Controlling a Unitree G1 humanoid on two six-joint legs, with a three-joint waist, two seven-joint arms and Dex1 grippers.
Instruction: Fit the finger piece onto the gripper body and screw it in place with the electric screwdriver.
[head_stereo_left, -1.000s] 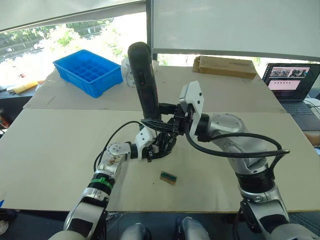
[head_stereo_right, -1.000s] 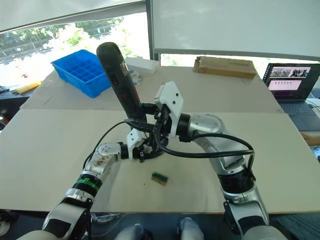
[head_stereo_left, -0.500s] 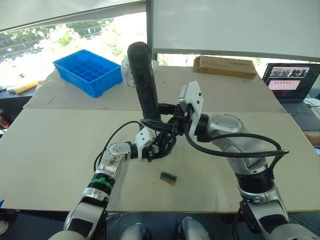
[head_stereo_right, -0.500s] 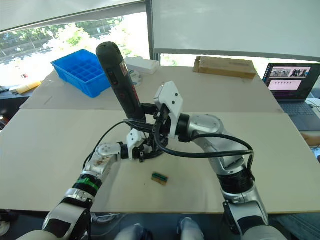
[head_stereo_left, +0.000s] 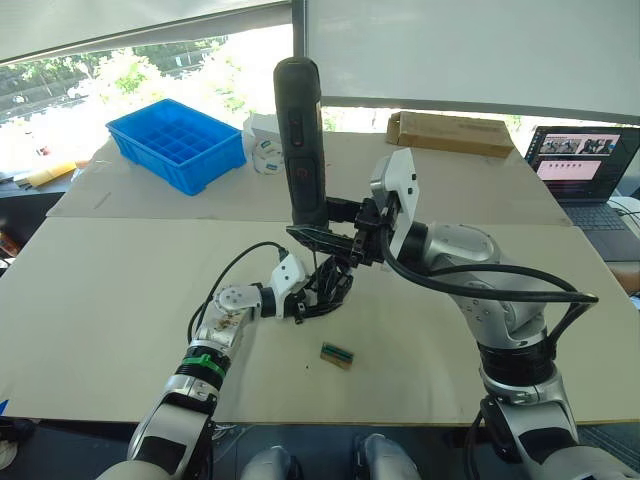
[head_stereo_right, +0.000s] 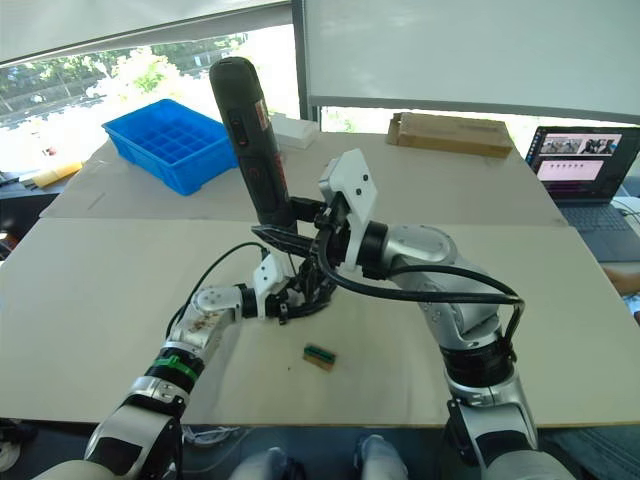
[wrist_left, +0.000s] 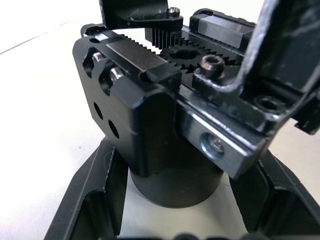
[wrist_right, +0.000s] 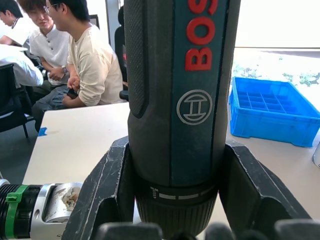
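The gripper body (wrist_left: 150, 95), a chunky black block with toothed racks and a central gear, stands on the table with my left gripper (head_stereo_left: 316, 297) shut around its round base. A slim black piece (wrist_left: 260, 70), apparently the finger piece, lies slanted across the body's top. Whether it is seated I cannot tell. My right gripper (head_stereo_left: 324, 236) is shut on the electric screwdriver (head_stereo_left: 300, 140), gripping near its lower collar. The tool stands almost upright just above the body. Its bit shows below the fingers (wrist_right: 107, 190), reaching down to the body.
A small green-topped brown block (head_stereo_left: 337, 354) lies on the table (head_stereo_left: 110, 300) in front of the grippers. At the back stand a blue bin (head_stereo_left: 177, 143), a cardboard box (head_stereo_left: 450, 132) and a laptop (head_stereo_left: 585, 165). People sit beyond the table (wrist_right: 75, 60).
My right gripper has risen and shifted slightly right, tipping the screwdriver from a leftward lean to nearly upright. The left gripper and the body have stayed put.
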